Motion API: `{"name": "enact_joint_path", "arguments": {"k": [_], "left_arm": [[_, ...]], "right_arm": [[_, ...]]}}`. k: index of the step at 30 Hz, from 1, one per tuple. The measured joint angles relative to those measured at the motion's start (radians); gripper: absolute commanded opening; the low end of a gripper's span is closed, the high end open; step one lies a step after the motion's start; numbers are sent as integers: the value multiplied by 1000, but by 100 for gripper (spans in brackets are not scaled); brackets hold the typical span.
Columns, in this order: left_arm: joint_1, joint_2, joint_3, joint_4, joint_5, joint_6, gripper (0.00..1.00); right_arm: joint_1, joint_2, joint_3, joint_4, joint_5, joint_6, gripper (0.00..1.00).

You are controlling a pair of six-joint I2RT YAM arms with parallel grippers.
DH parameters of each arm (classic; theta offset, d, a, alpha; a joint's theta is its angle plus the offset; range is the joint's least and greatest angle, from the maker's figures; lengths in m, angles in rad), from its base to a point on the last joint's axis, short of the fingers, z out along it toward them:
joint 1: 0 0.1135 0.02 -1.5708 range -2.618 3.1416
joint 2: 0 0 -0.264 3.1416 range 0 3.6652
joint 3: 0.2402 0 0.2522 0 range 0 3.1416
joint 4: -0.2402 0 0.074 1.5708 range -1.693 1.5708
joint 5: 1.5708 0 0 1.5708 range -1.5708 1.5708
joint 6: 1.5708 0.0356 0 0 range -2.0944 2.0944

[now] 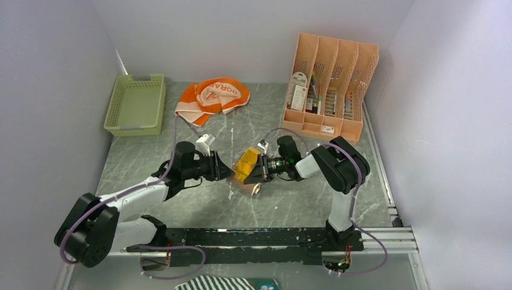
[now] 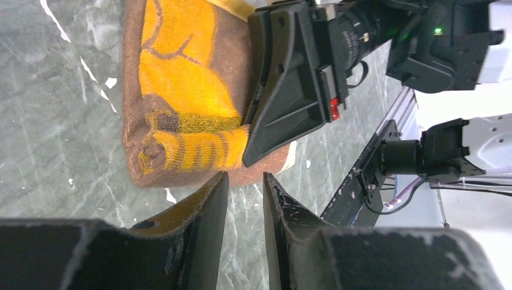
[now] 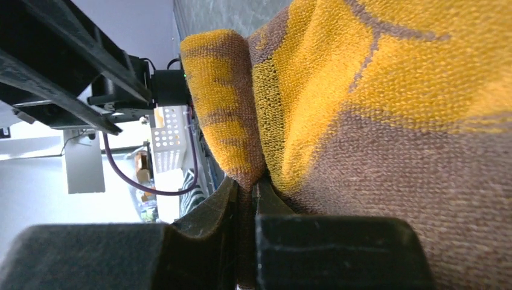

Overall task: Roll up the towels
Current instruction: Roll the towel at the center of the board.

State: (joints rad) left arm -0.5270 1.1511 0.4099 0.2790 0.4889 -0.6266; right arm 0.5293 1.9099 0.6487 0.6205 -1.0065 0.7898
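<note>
The smaller yellow towel (image 1: 246, 162), yellow with brown edges, lies bunched and partly rolled at the table's centre. My right gripper (image 1: 254, 171) is shut on a fold of it; in the right wrist view the gripper (image 3: 247, 181) pinches a brown-edged pleat of the towel (image 3: 362, 90). My left gripper (image 1: 228, 171) sits just left of the towel. In the left wrist view the left gripper (image 2: 244, 176) has a narrow gap and holds nothing, just short of the towel's rolled end (image 2: 181, 78). The orange towel (image 1: 211, 96) lies crumpled at the back.
A pale green basket (image 1: 136, 104) stands at the back left. An orange file organizer (image 1: 329, 84) with small items stands at the back right. The right arm's gripper body (image 2: 284, 90) presses over the yellow towel. Grey walls close in on both sides.
</note>
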Motion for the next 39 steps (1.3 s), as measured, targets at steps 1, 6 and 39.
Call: {"name": "enact_joint_path", "arguments": {"k": [1, 6, 39], "left_arm": [[-3, 18, 0, 11, -2, -1, 38], [-9, 141, 0, 82, -22, 0, 36], [-13, 452, 137, 172, -53, 10, 32]], "right_arm": [[-3, 3, -2, 12, -3, 11, 0], [-19, 14, -6, 25, -8, 24, 10], [595, -352, 95, -577, 1280, -819, 78]]}}
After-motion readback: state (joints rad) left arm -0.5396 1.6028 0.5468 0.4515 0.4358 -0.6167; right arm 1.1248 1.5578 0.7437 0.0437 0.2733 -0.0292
